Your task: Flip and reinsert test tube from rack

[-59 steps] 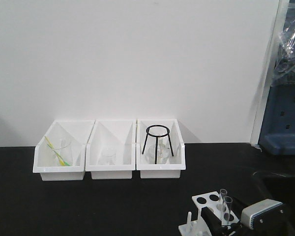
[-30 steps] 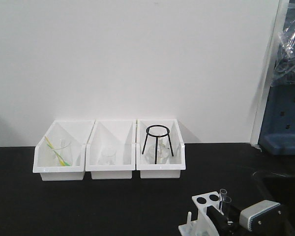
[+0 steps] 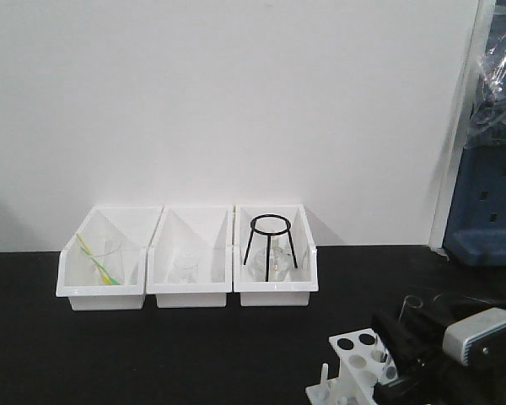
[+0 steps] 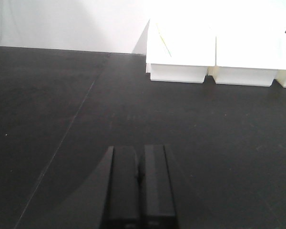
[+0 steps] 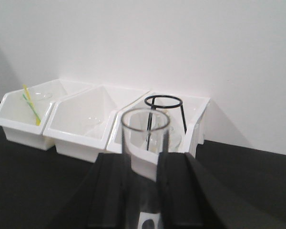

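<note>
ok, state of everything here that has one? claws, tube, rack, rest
test tube: roughly upright, open end up, gripped in the right claw
right claw: shut on the test tube
left claw: shut, holding nothing
rack: upright, left holes empty, right end too blurred to tell
tripod: upright in the right-hand bin

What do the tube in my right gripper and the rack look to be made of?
The test tube: probably glass, clear, smooth and glossy. The white bin behind it shows through the wall, and the rim is thin and crisp. Clear plastic can't be ruled out. The rack: apparently moulded plastic, opaque white with a dull finish and neat round holes.
</note>
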{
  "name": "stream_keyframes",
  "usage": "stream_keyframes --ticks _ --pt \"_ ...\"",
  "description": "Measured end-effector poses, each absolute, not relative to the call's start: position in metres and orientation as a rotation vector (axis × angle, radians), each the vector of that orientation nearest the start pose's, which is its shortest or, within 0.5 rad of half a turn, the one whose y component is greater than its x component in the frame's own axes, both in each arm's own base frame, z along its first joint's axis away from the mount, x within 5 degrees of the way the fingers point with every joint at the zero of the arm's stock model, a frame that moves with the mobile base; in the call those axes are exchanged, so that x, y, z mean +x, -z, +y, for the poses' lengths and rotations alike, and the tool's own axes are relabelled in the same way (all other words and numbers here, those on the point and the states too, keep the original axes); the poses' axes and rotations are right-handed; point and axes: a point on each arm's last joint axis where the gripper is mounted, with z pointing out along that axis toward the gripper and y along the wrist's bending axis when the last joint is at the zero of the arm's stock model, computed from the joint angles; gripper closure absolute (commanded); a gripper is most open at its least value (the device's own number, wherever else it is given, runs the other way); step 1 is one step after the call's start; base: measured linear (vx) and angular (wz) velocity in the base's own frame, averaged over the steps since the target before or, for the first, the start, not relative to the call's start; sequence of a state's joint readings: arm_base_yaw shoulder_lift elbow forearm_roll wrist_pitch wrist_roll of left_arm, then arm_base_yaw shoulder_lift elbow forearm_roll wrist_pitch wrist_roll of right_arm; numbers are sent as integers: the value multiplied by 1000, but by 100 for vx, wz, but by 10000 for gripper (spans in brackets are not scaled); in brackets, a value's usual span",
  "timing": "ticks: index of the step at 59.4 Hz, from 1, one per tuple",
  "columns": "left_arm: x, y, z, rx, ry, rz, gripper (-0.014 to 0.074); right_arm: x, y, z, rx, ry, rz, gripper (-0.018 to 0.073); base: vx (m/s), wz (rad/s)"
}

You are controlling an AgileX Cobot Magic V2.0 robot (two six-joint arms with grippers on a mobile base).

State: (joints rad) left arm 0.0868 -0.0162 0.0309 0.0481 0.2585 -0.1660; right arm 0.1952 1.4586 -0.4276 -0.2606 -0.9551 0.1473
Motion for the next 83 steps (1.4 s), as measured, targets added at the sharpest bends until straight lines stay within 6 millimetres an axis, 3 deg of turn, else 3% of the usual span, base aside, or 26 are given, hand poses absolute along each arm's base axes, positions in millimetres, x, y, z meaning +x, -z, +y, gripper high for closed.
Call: stream_keyframes --ticks 21,30,42,59,69,77,83 --pt "55 -180 6 -190 13 1746 603 240 -317 57 -263 -206 1549 571 0 0" --pt "55 -180 6 -190 13 1746 603 240 -338 55 -244 -185 1557 571 0 0" --pt "55 -180 6 -190 13 1746 603 241 -338 55 -308 -130 1576 571 0 0" --pt "55 -180 6 -190 13 1746 603 233 -325 51 -1021 492 1507 571 0 0" --pt "55 -180 6 -190 13 1746 603 230 -323 42 -1317 819 1408 571 0 0" --pt "55 -180 6 -190 13 1746 603 229 -324 40 -1360 878 1385 571 0 0" --pt "55 -180 6 -190 13 1746 603 229 -324 41 -1225 756 1468 571 0 0"
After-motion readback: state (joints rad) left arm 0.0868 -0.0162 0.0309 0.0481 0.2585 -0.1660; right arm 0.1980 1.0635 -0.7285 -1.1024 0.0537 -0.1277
